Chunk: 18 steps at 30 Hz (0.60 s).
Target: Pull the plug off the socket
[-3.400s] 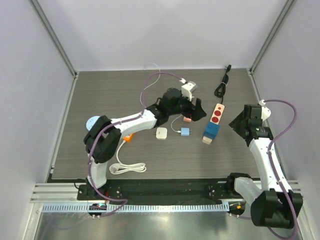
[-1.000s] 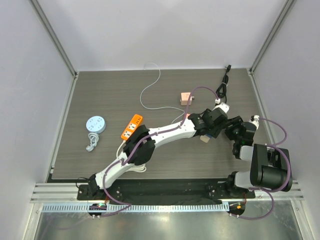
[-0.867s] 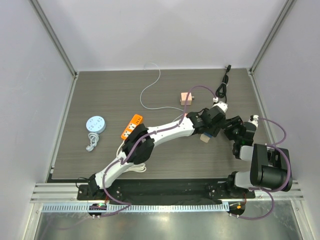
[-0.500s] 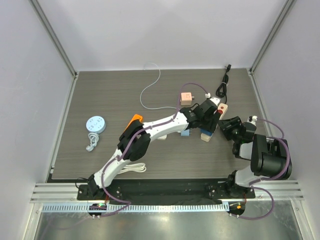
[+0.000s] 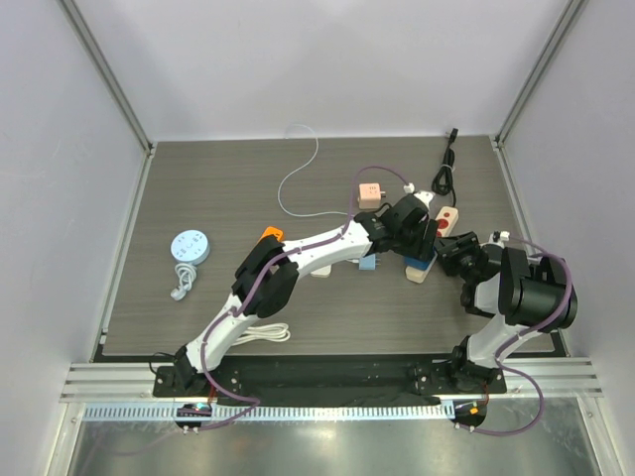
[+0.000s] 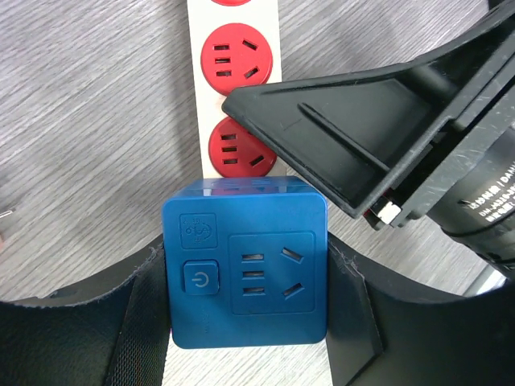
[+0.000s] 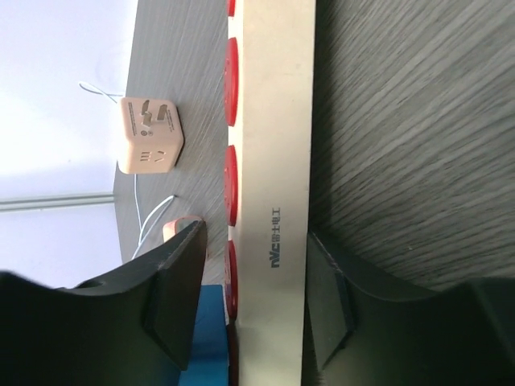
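The dark blue plug (image 6: 245,273) sits on the near end of the beige socket strip (image 6: 233,80), just below two free red outlets. My left gripper (image 6: 249,257) is shut on the plug, one pad against each side. In the top view the plug (image 5: 421,264) is mostly under the left gripper (image 5: 418,246). My right gripper (image 7: 256,233) straddles the strip (image 7: 273,161) side-on. One finger (image 7: 326,297) lies at its bottom edge. The other finger (image 7: 173,297) stands a small gap off the outlet face. In the top view the right gripper (image 5: 448,250) is just right of the strip (image 5: 448,218).
The strip's black cord (image 5: 442,169) runs to the back edge. A pink cube (image 5: 369,193) on a thin white cable (image 5: 298,178) lies left of the strip. A small light-blue cube (image 5: 367,264), an orange strip (image 5: 266,236), a round light-blue socket (image 5: 187,246) and a coiled white cable (image 5: 258,332) lie further left.
My left arm has reached right and closed round the plug. My right gripper has come in from the right onto the strip. The strip's far end has swung slightly right.
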{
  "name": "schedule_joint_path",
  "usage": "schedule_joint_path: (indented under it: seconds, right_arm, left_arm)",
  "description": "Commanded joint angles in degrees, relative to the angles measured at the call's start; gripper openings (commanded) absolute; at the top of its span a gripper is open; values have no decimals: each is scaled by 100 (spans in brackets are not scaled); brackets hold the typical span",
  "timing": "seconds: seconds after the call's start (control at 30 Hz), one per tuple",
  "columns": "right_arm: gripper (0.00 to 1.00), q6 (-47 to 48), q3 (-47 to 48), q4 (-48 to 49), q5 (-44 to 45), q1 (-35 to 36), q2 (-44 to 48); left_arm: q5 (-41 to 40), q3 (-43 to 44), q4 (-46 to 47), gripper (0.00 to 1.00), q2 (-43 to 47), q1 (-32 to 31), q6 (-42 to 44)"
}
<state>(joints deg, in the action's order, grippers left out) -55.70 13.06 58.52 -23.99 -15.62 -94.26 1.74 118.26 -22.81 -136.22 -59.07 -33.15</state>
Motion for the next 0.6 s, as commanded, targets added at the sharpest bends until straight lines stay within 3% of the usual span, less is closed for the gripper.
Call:
schedule_joint_path:
  seconds: [0.0, 0.17, 0.27, 0.3, 0.33, 0.57]
  right_arm:
    - [53, -81, 48, 546, -124, -38, -110]
    - [39, -64, -5, 590, -62, -64, -76]
    - [21, 59, -23, 397, 69, -73, 38]
    - [8, 120, -23, 336, 104, -73, 74]
    - [1, 165, -23, 187, 148, -82, 118]
    - [1, 209, -76, -121, 394, -170, 329]
  left_arm:
    - [520, 48, 576, 0, 500, 9, -210]
    - [617, 57, 637, 0, 518, 27, -280]
    - [775, 48, 725, 0, 518, 80, -394]
    - [854, 48, 760, 0, 518, 97, -516]
    - [994, 48, 786, 0, 518, 149, -570]
    - [891, -215, 962, 0, 860, 308, -632]
